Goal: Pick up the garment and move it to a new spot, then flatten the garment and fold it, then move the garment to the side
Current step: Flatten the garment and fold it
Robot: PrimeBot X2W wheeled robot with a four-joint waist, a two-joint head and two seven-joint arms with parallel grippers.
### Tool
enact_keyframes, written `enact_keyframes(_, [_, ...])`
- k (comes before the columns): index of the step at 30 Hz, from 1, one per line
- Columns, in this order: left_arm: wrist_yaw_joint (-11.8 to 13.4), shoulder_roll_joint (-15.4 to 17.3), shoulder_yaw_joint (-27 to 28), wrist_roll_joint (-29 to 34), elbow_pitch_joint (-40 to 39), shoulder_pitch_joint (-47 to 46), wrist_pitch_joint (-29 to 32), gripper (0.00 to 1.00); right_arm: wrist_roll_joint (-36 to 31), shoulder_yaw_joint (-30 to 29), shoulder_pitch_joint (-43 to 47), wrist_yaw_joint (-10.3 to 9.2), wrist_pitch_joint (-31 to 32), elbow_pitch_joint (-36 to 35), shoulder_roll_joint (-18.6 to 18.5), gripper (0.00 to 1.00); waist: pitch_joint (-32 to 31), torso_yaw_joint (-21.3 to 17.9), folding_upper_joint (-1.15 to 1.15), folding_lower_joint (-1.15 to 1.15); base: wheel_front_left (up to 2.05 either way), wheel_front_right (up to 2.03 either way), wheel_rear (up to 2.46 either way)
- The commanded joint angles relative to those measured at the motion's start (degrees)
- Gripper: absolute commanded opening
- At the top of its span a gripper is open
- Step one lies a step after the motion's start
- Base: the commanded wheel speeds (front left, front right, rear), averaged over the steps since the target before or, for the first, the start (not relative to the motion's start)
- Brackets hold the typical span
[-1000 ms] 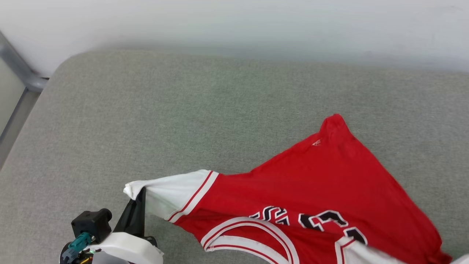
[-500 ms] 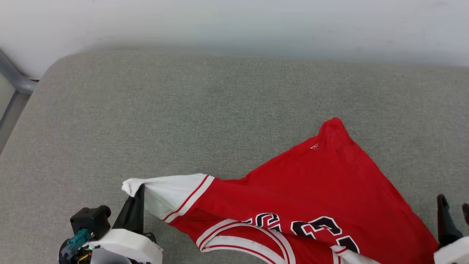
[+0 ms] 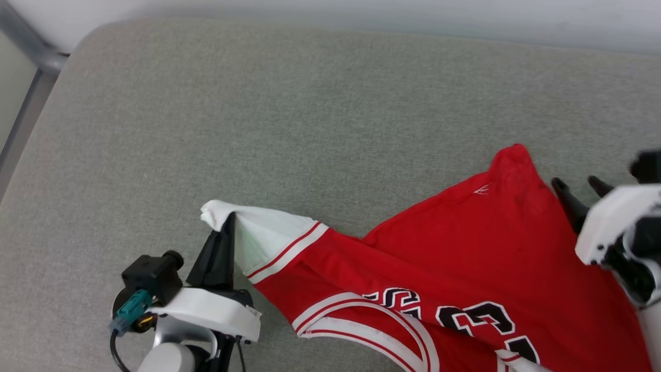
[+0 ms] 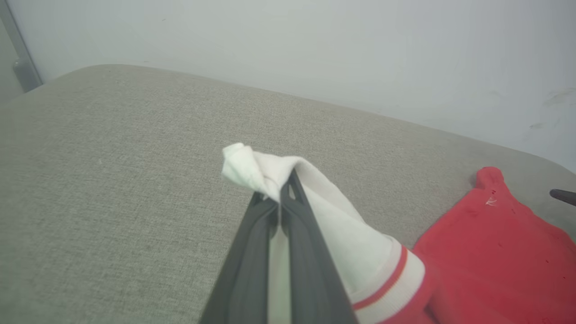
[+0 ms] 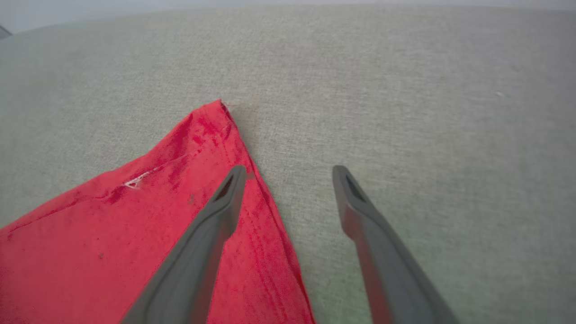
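So the garment (image 3: 465,258) is lying on the grey fabric surface (image 3: 258,103), mostly over on the near right, with its front up and part of the black-and-white lettering showing by the near edge. One red corner pokes out toward the far right, and the white sleeve (image 3: 263,232) is stretched out to the left.

The left gripper (image 3: 230,219) comes in from the near left, fingers pointing away toward the far side. Its jaws are pinched tight on the very end of that sleeve. In the left wrist view the two dark fingers (image 4: 252,252) are pressed together, and a bunched bit of white cloth sticks out past the tips.

The right gripper (image 3: 574,182) reaches in from the right edge, its white wrist housing tilted so the fingers point far and a bit left. Its jaws are spread wide with nothing in them. In the right wrist view one finger (image 5: 207,225) sits over the red cloth right by the corner's edge and the other (image 5: 373,234) sits over bare grey surface. I can't tell if either actually touches down.

There's a pale wall (image 4: 315,54) along the far side.
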Motion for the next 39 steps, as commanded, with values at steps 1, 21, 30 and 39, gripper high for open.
enact_keyframes(1, [-0.32,-0.23,-0.17,-0.05,0.27,-1.14,-0.5,0.0,0.47,2.28,-2.1,-0.02,2.81,0.55,-1.17,1.0,1.79,1.73,0.0,0.0,0.0,0.0,0.0])
enact_keyframes(21, [-3.69,-3.77,-2.6,-0.52,6.56,-7.33,-4.25,0.0,9.81,24.67,-16.35,-0.01,31.1,15.08,-7.77,0.0,7.49,6.66,0.0,0.0,0.0,0.0,0.0])
enact_keyframes(30, [-3.74,-0.91,0.71,-1.77,5.42,-9.5,-3.49,0.0,8.01,20.35,-20.4,-0.06,17.81,12.33,-7.43,0.0,3.09,3.0,0.0,0.0,0.0,0.0,0.0])
enact_keyframes(39, [-4.25,3.45,3.59,-2.56,5.99,-20.03,1.61,0.0,1.23,12.42,-21.1,-0.04,4.93,11.3,-2.8,0.0,-0.88,-2.82,0.0,0.0,0.0,0.0,0.0])
